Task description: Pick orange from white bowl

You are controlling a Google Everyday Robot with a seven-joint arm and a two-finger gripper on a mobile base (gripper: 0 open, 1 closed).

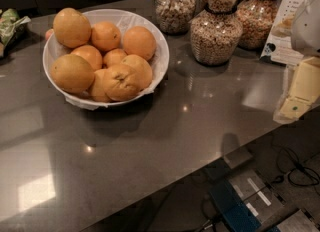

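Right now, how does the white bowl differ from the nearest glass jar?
The white bowl is wide, shallow and open on top; the glass jar is taller and narrows to a neck. The bowl is opaque and heaped with oranges; the jar is see-through and full of small nut-like bits. Both stand upright on the dark counter. The robot's hand is at the right edge, away from both.

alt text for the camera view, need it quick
A white bowl piled with oranges sits at the left of a dark grey counter, with glass jars of nuts farther back to its right. The robot's gripper hangs at the right edge of the view, well apart from the bowl.
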